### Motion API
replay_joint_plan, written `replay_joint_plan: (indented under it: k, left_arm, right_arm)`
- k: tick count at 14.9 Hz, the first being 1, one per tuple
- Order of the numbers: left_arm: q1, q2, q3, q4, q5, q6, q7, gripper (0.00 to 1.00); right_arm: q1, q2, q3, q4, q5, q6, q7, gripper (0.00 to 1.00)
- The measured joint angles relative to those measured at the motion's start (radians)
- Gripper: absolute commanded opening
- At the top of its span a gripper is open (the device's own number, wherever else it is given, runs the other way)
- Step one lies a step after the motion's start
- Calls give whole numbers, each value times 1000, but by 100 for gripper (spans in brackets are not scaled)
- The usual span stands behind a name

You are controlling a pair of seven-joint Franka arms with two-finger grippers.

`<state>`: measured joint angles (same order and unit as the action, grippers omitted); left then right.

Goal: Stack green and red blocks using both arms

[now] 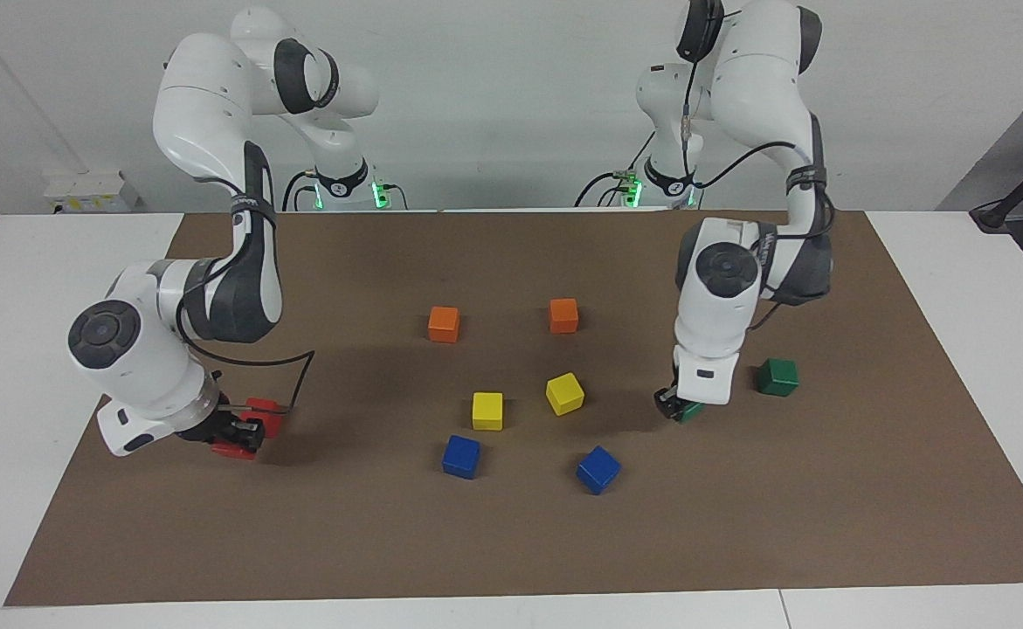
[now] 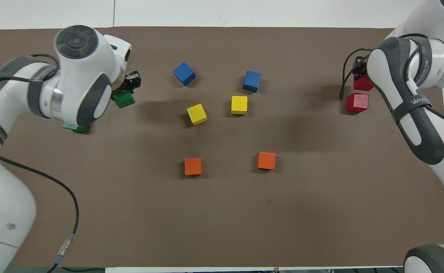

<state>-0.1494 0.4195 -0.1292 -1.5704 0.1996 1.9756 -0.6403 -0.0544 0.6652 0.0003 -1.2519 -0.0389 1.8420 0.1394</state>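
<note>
Bare mat lies open along the edge farthest from the robots and between the orange cubes and the robots. The middle is crowded: yellow cubes and blue cubes (gaps between them are narrow) stand between the two grippers.

The flat brown paper-like mat looks matt and faintly mottled. On it, the small matt painted cubes, such as the bright red cube and the dark green cube, show no shine. Over the mat, the glossy white plastic arm shells catch highlights, with dull dark grey joint covers.
</note>
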Motion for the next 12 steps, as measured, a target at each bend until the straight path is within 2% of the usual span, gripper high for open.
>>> replay_joint_plan:
  k: [2, 5, 7, 12]
  left_arm:
    - [97, -58, 2, -22, -40, -52, 276, 0]
    - [222, -81, 3, -79, -85, -45, 599, 0]
    - [268, -81, 4, -126, -104, 9, 685, 0]
    - [275, -85, -3, -217, -105, 88, 702, 0]
  right_arm:
    - [0, -17, 1, -16, 0, -16, 17, 0]
    - [2, -33, 2, -43, 0, -16, 37, 0]
    - [4, -45, 2, -80, 0, 2, 40, 0]
    - [7, -65, 2, -130, 0, 27, 47, 0]
